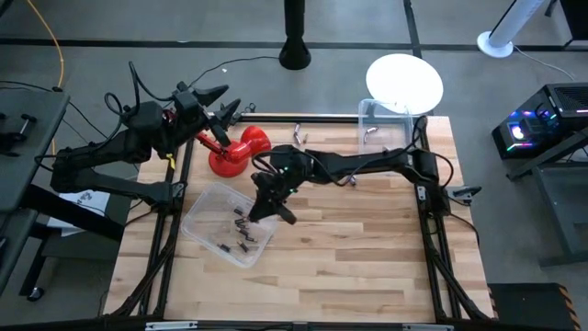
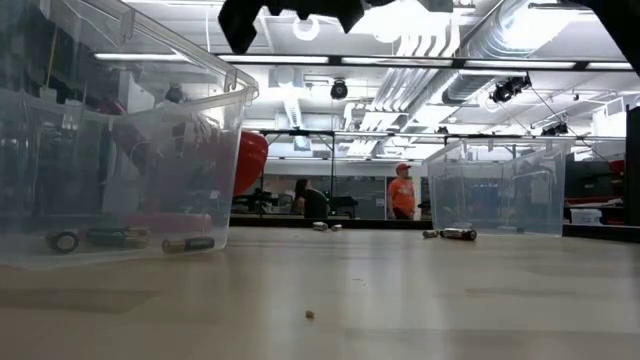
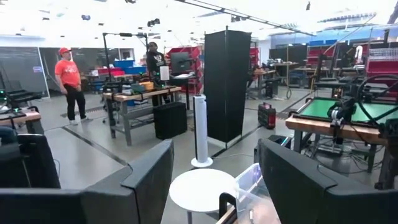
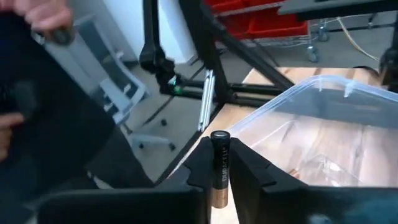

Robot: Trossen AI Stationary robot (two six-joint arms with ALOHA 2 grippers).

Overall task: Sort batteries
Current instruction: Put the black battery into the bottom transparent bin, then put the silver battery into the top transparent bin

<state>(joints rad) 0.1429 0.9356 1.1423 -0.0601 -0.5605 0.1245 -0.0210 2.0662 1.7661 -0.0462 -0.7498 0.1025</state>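
My right gripper (image 1: 267,210) hangs over the near-left clear bin (image 1: 207,204) and is shut on a black-and-copper battery (image 4: 219,163). Several batteries (image 1: 241,228) lie on that bin's floor and show in the low view as batteries (image 2: 120,237). A second clear bin (image 1: 386,121) stands at the far right. Loose batteries (image 1: 299,134) lie on the table by the far edge, and another battery (image 1: 352,181) lies under the right arm. My left gripper (image 1: 223,103) is open and raised off the table's far-left corner, pointing into the room (image 3: 214,171). My right gripper pinches the battery between its two fingers (image 4: 198,169), and the battery lies along them. The black end (image 4: 219,138) sticks out past the fingertips, while the copper end (image 4: 217,198) sits farther back. The battery is lifted clear above the near-left bin.
A red desk lamp (image 1: 237,153) stands by the left arm, just beyond the near-left bin. A white round stand base (image 1: 404,83) is off the far edge. People stand in the room beyond. Bare wood (image 1: 349,257) fills the table's near half.
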